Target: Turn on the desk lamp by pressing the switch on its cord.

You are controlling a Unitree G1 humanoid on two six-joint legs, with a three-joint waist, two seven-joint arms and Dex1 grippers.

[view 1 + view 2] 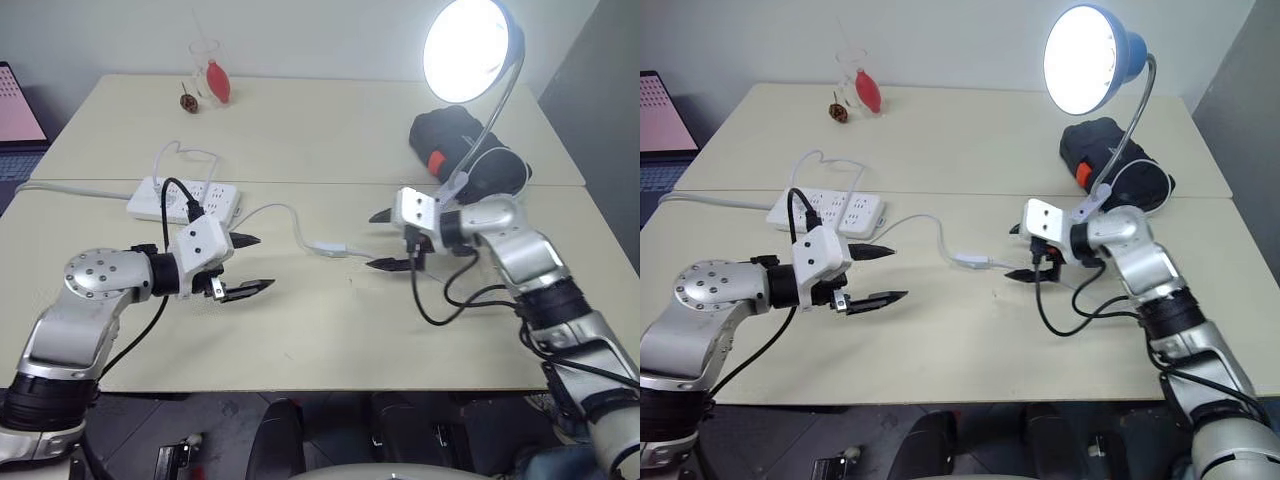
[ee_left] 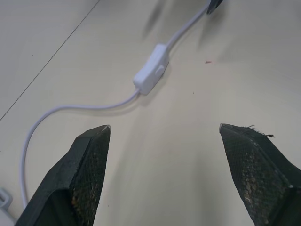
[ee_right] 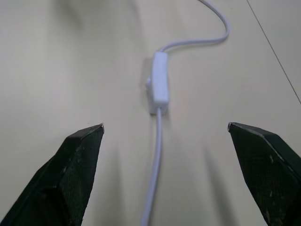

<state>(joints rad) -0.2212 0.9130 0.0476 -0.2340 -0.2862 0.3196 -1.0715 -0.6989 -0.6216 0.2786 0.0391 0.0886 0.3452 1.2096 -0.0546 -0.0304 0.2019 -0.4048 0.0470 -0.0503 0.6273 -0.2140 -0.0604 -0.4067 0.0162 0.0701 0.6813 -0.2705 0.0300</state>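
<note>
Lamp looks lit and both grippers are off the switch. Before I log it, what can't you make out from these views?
- The switch: its rocker position is too small in the eye views, and the right wrist view sees it edge-on.
- The desk lamp: its clip base is hidden behind the right gripper and forearm.
- The cord: part of it at the power strip is hidden behind the white housing of the left gripper.
</note>
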